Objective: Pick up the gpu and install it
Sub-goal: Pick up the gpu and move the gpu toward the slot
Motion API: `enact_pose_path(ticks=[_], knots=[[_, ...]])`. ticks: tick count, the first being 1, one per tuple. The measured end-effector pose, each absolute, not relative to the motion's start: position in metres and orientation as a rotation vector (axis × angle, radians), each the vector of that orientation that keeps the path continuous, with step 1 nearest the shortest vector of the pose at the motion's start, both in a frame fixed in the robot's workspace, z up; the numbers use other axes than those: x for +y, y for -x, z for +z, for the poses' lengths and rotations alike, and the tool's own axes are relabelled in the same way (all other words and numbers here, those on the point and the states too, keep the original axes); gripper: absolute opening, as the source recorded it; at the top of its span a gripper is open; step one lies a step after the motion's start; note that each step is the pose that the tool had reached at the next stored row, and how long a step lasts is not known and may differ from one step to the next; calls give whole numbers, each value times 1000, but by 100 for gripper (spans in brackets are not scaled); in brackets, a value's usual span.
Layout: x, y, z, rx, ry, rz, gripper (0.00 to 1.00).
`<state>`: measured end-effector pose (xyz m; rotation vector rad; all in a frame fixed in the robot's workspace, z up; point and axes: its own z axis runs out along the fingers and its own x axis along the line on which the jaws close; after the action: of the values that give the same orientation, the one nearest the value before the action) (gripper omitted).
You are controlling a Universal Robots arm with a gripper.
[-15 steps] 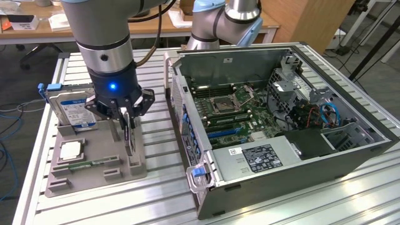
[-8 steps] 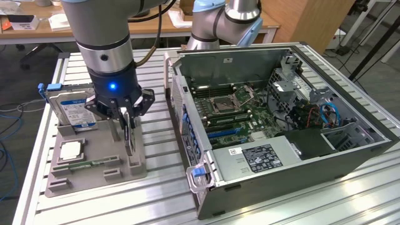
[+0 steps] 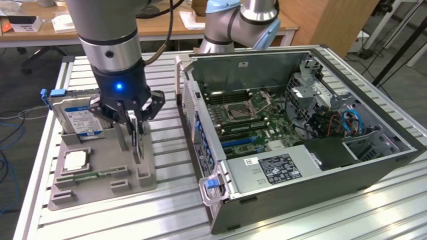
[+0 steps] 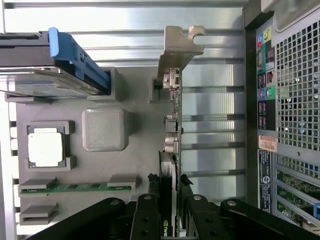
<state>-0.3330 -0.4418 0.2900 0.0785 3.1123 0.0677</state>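
The gpu [image 3: 136,141] stands on edge in the grey holder tray [image 3: 150,181], a thin dark card seen edge-on in the wrist view [image 4: 171,131] with its grey metal bracket [image 4: 180,46] at the far end. My gripper [image 3: 134,121] comes down from above with one finger on each face of the card, and the black fingers [image 4: 149,212] are at its near end, opening. The card's lower edge still sits at the tray's slot posts. The open computer case [image 3: 373,150] lies to the exterior view's right with its motherboard [image 3: 243,117] exposed.
On the tray stand a silver hard drive in a blue caddy [image 3: 79,116], a CPU [image 3: 75,160] and a narrow green memory stick [image 3: 93,176]. The case's rear panel [image 4: 285,100] is close beside the tray. A second arm's base [image 3: 230,25] is behind the case.
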Motion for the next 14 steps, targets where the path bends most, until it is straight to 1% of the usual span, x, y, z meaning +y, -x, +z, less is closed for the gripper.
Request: enact_pose_path(ticks=[14], knots=[[-442, 333, 323, 3114, -78, 63, 26]])
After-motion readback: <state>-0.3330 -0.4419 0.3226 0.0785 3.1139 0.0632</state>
